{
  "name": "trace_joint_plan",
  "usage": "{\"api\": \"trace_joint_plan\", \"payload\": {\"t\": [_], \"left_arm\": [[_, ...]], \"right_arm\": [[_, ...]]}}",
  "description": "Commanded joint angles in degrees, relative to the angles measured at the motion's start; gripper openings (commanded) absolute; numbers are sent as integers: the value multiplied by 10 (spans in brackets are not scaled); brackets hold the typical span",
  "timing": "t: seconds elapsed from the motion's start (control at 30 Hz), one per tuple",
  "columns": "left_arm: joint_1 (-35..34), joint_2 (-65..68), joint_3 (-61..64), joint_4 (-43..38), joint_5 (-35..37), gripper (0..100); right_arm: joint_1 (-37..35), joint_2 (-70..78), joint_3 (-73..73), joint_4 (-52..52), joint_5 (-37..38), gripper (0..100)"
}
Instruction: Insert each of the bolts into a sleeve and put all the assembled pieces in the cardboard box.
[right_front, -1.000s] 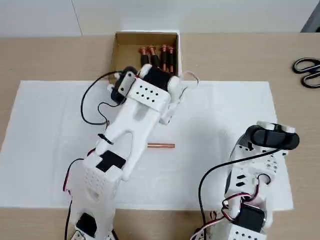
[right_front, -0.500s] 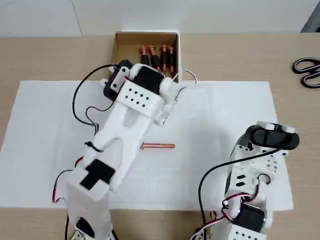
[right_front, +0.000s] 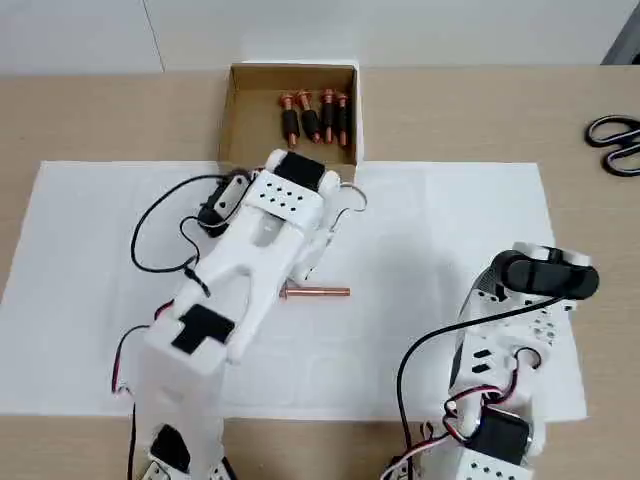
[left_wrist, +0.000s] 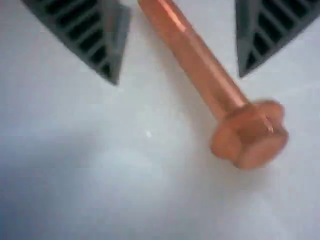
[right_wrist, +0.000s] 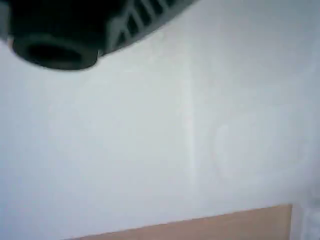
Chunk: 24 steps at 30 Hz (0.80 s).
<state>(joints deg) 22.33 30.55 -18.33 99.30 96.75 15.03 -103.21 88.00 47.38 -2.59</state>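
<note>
Left arm (right_front: 250, 270) back over hex-headed copper bolt (left_wrist: 200, 65)

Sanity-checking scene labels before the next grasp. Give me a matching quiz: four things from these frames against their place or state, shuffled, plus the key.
Things:
1. loose bolt
2. assembled pieces
3. scissors
4. left gripper

Place or state:
A. in the cardboard box
B. jaws open, one on either side of the bolt's shank
C. on the bare table, off the paper
D. lying on the white paper

Pairs: 1-D, 2-A, 3-C, 4-B
</note>
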Motion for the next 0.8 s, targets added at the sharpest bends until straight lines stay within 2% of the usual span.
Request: {"api": "trace_joint_plan", "payload": {"t": [0.0,0.1,0.57,0.77], "left_arm": [[-16,18,0,11,3,279],[-16,28,0,11,3,325],[62,-7,33,11,4,324],[55,-19,57,11,4,324]], "right_arm": [[2,-7,-3,-14,1,5],[2,-7,-3,-14,1,5],[3,-7,-3,-13,1,5],[4,-7,-3,-13,1,5]]}}
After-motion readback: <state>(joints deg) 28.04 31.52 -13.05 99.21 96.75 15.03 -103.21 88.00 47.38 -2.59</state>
